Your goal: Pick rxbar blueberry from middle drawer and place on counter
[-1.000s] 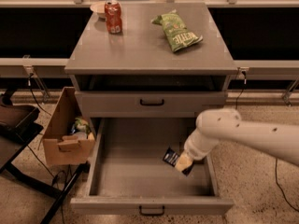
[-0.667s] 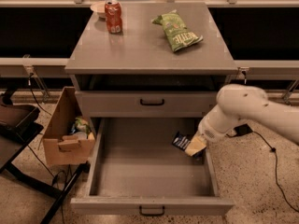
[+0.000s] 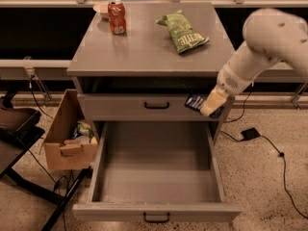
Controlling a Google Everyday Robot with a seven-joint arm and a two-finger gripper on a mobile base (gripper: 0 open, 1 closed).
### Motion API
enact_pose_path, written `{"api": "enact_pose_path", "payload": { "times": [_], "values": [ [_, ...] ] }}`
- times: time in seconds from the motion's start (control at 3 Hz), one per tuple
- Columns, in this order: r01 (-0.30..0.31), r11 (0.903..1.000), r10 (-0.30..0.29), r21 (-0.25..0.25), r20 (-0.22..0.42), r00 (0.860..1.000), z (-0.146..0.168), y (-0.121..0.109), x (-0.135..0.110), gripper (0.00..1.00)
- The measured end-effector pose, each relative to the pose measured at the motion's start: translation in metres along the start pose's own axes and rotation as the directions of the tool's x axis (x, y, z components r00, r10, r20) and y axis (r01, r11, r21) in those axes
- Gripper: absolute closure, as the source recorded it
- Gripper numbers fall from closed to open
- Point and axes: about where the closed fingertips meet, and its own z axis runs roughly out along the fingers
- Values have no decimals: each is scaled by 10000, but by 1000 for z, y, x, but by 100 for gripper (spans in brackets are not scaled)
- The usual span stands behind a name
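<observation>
My gripper is shut on the rxbar blueberry, a small dark blue bar, and holds it in the air in front of the right end of the closed drawer front, above the open drawer. The middle drawer is pulled out and its grey tray shows nothing inside. The counter is the flat grey top of the cabinet, above and left of the gripper.
A red soda can, a pale bowl behind it and a green chip bag lie on the counter. A cardboard box with items stands left of the drawer. A cable and black plug lie on the floor at right.
My gripper has lifted the blue bar out of the drawer, moving up and to the right, from the tray's right side to the height of the closed drawer front.
</observation>
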Motion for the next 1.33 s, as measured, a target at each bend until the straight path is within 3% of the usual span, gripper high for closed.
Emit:
{"api": "enact_pose_path", "payload": {
  "times": [0.33,0.67,1.0,1.33],
  "values": [
    [-45,9999,42,128,182,9998,-85,-5,-41,100],
    [85,9995,-110,294,866,9962,-125,-7,-82,100],
    [229,9993,-274,288,1697,9851,-137,-9,-137,100],
    [277,9996,-289,82,2570,9660,-113,-16,-214,100]
  ]
}}
